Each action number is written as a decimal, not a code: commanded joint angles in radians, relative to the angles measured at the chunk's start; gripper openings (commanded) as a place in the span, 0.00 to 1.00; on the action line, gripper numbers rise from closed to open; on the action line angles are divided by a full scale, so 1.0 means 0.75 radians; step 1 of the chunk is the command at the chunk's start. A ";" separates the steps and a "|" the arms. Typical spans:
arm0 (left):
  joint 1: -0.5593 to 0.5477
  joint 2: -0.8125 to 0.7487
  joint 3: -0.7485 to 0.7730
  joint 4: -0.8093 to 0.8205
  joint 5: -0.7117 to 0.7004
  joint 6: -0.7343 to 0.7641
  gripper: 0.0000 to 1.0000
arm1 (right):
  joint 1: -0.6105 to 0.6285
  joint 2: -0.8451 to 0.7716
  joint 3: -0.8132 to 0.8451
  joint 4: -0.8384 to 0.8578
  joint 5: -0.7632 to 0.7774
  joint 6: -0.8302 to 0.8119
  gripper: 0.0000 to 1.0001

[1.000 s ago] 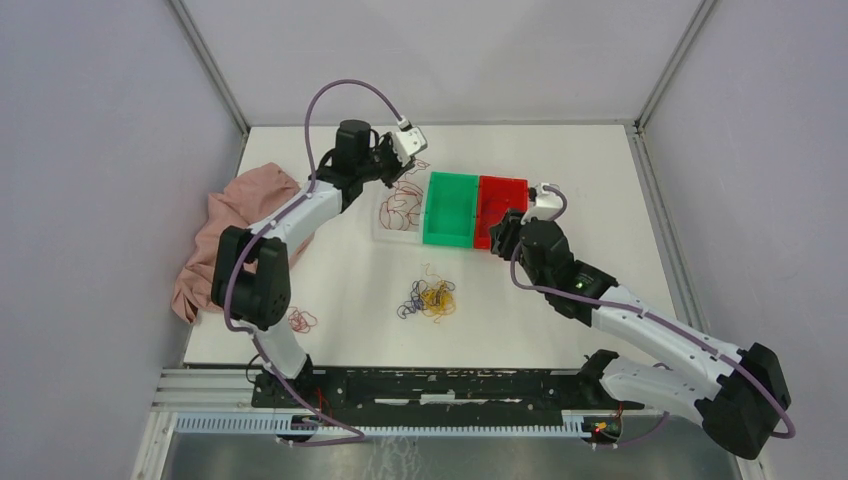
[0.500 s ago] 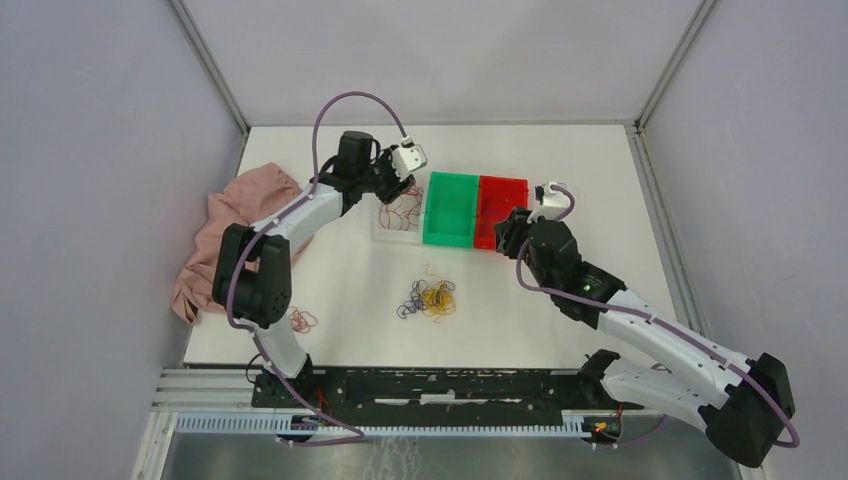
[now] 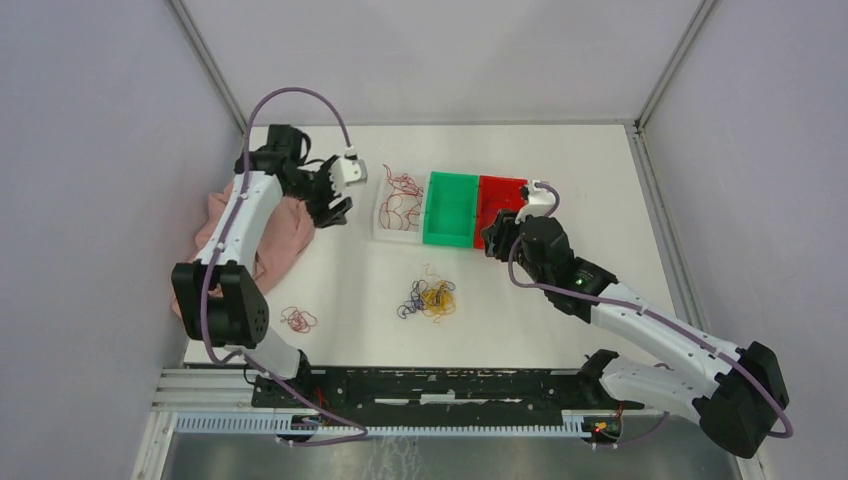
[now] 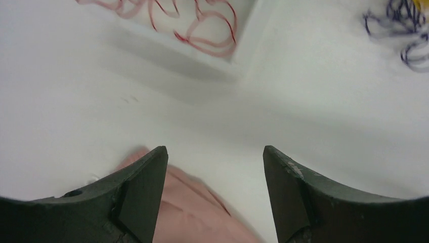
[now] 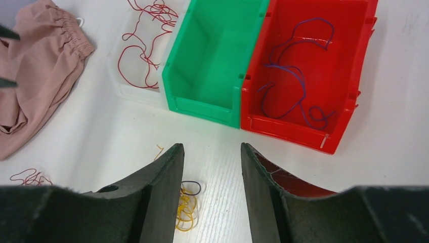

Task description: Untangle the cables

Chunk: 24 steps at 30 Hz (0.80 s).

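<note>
Several thin curly cables in yellow and purple are lying in a clump on the white table (image 3: 600, 200), seen from above. From the left wrist, the left gripper (image 4: 215, 167) is hanging spread wide and empty over a crumpled pink cloth (image 4: 187, 215). From the right wrist, the right gripper (image 5: 211, 152) is standing parted, holding nothing, facing a green plastic bin (image 5: 202, 104) and a red plastic bin (image 5: 283, 126)

— Any print, label or number you can read?
— None. The green bin (image 5: 212, 66) and the red bin (image 5: 349, 50) are plain plastic.
— And the counter (image 3: 350, 270)?
— Bare white, no mark on it. Nothing legible in any of the three views.
</note>
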<state>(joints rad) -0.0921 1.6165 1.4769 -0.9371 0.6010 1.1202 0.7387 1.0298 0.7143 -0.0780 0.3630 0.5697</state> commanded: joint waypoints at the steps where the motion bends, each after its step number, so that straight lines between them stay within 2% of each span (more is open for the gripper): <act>1: 0.142 -0.107 -0.192 -0.557 -0.125 0.498 0.75 | -0.003 -0.020 0.048 0.061 -0.066 -0.021 0.52; 6: 0.207 -0.314 -0.581 -0.457 -0.332 0.686 0.72 | -0.002 -0.049 0.021 0.072 -0.107 -0.014 0.52; 10: 0.205 -0.434 -0.798 -0.324 -0.397 0.743 0.70 | -0.001 -0.073 0.000 0.069 -0.136 -0.001 0.52; 19: 0.205 -0.522 -1.107 -0.008 -0.634 0.911 0.63 | -0.001 -0.142 -0.030 0.045 -0.162 0.030 0.52; 22: 0.207 -0.501 -1.143 0.048 -0.657 0.935 0.61 | -0.001 -0.160 -0.024 0.021 -0.163 0.030 0.51; 24: 0.207 -0.482 -1.143 0.083 -0.654 0.936 0.56 | -0.001 -0.173 -0.023 0.002 -0.163 0.031 0.50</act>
<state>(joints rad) 0.0612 1.2495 0.6189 -0.9756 0.1436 1.7451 0.7387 0.9360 0.6933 -0.0769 0.2470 0.5816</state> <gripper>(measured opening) 0.605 0.514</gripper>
